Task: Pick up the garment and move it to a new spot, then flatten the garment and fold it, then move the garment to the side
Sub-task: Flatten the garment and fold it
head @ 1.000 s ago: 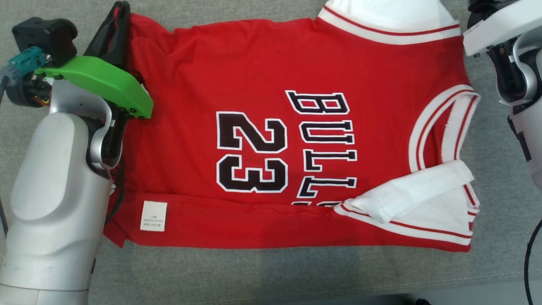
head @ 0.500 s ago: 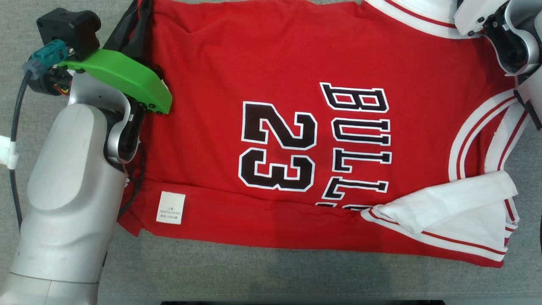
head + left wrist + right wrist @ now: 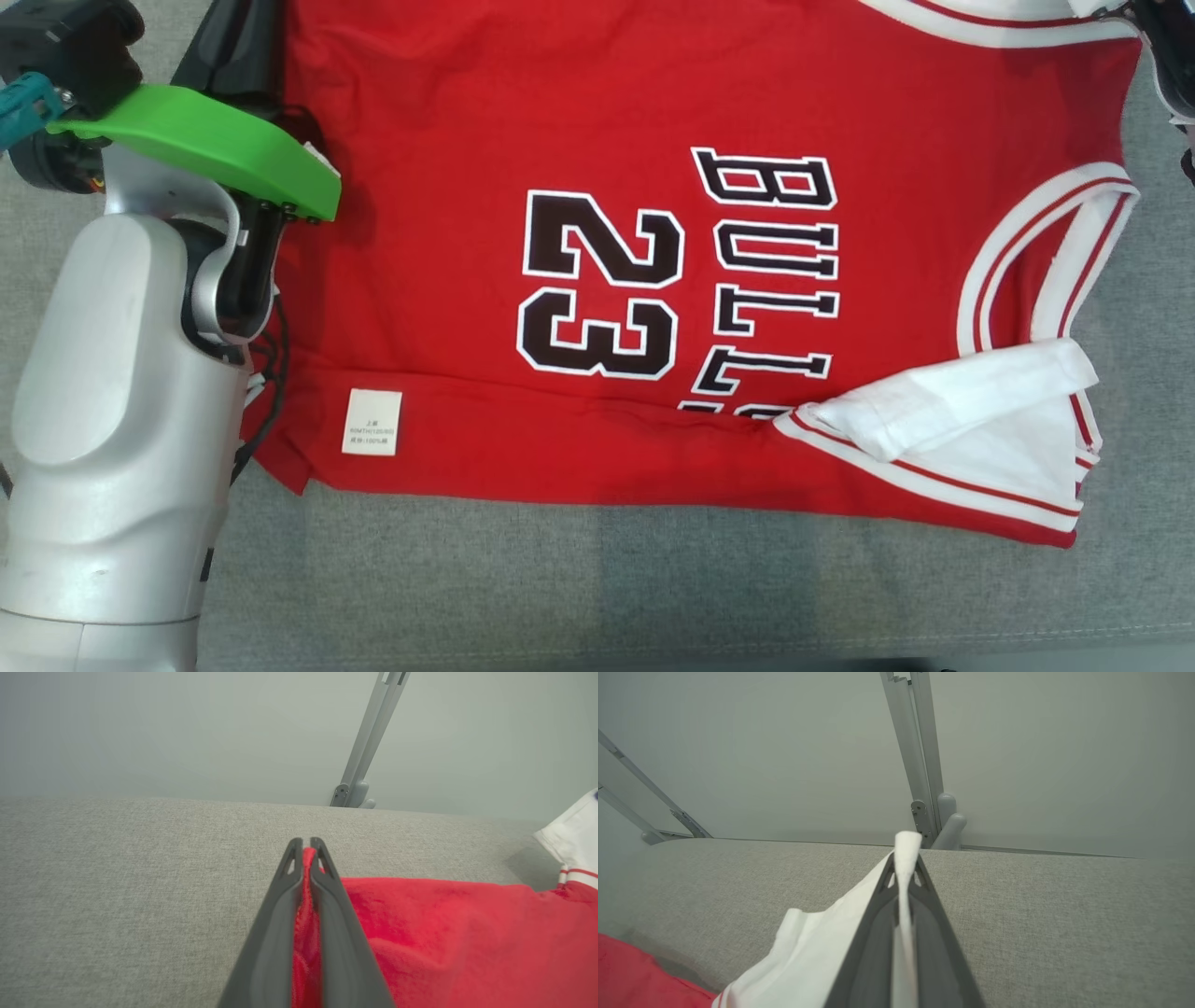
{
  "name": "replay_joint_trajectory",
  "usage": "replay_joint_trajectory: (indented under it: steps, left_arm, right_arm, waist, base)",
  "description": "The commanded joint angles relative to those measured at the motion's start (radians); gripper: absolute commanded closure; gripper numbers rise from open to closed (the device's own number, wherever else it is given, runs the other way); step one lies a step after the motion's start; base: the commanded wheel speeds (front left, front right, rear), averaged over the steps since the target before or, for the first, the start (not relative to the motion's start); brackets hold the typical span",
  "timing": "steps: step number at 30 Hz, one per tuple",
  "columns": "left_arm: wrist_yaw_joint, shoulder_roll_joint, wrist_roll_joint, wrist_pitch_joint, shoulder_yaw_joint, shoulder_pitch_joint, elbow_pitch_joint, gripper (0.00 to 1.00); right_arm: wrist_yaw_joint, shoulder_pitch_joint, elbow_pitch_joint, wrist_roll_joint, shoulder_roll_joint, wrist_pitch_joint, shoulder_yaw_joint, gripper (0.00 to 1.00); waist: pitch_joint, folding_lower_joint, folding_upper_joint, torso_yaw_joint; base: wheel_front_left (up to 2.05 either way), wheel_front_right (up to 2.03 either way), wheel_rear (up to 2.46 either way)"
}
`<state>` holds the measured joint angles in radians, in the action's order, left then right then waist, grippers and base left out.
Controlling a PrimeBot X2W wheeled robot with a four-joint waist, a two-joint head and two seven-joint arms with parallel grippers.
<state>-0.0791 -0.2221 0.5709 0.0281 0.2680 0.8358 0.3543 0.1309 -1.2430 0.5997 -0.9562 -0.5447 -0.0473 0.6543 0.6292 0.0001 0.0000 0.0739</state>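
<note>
The garment (image 3: pixel 579 112) is a red jersey with white trim and black "BULLS 23" lettering, spread on the grey cloth surface with its near edge folded over and a white sleeve lying at the right. My left gripper (image 3: pixel 306 847) is shut on the red hem at the jersey's far left corner; its dark fingers (image 3: pixel 233 47) show in the head view above the green wrist cover. My right gripper (image 3: pixel 906 858) is shut on the white sleeve (image 3: pixel 808 947) at the far right corner, the cloth poking out past its tips.
The grey fabric table (image 3: pixel 560 579) runs around the jersey, with bare room in front. A white care label (image 3: pixel 372 423) is sewn near the jersey's near left. Grey metal posts (image 3: pixel 920 765) and a pale wall stand beyond the table's far edge.
The right gripper has closed on the white sleeve. The head camera has shifted, so the jersey sits higher and its top edge is cut off. The left gripper keeps its hold.
</note>
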Motion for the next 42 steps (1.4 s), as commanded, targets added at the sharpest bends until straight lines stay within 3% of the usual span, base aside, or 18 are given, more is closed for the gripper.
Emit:
replay_joint_trajectory:
  steps: [1,8,17,21,30,39,41,42]
  left_arm:
    - [0.001,-0.014,0.009,0.0,-0.011,-0.01,-0.019,1.0]
    - [0.01,-0.037,0.043,-0.003,-0.036,-0.103,-0.119,1.0]
    - [0.045,-0.083,0.105,-0.014,-0.094,-0.35,-0.278,1.0]
    - [0.055,-0.094,0.131,-0.011,-0.12,-0.406,-0.308,1.0]
    - [0.076,-0.117,0.167,-0.009,-0.171,-0.489,-0.348,1.0]
    - [0.088,-0.099,0.21,-0.01,-0.187,-0.567,-0.291,1.0]
    - [0.082,-0.091,0.217,-0.013,-0.177,-0.578,-0.276,0.8]
    - [0.078,-0.087,0.219,-0.014,-0.171,-0.581,-0.266,0.64]
  right_arm:
    - [0.0,0.001,-0.015,-0.016,-0.009,-0.016,0.0,1.0]
    - [0.0,0.097,-0.139,-0.066,-0.048,-0.075,0.035,1.0]
    - [0.0,0.426,-0.439,-0.128,-0.107,-0.14,0.034,1.0]
    - [0.0,0.547,-0.513,-0.141,-0.117,-0.169,-0.001,1.0]
    - [0.0,0.846,-0.67,-0.135,-0.062,-0.211,-0.151,1.0]
    - [0.0,1.007,-0.661,-0.097,0.007,-0.2,-0.217,1.0]
    - [0.0,1.02,-0.648,-0.092,0.023,-0.19,-0.221,1.0]
    - [0.0,1.026,-0.635,-0.08,0.027,-0.181,-0.22,0.78]
  waist:
    - [-0.017,-0.0001,0.0,-0.011]
    - [-0.048,-0.0001,0.0,-0.034]
    - [-0.096,-0.0001,0.0,-0.088]
    - [-0.105,-0.0001,0.0,-0.097]
    - [-0.11,-0.0001,0.0,-0.124]
    - [-0.119,-0.0001,0.0,-0.137]
    - [-0.122,-0.0001,0.0,-0.135]
    - [-0.123,-0.0001,0.0,-0.133]
  base:
    - [0.0,0.0,0.0]
    - [0.0,0.0,0.0]
    - [0.0,0.0,0.0]
    - [0.0,0.0,0.0]
    - [0.0,0.0,0.0]
    - [0.0,0.0,0.0]
    - [0.0,0.0,0.0]
    - [0.0,0.0,0.0]
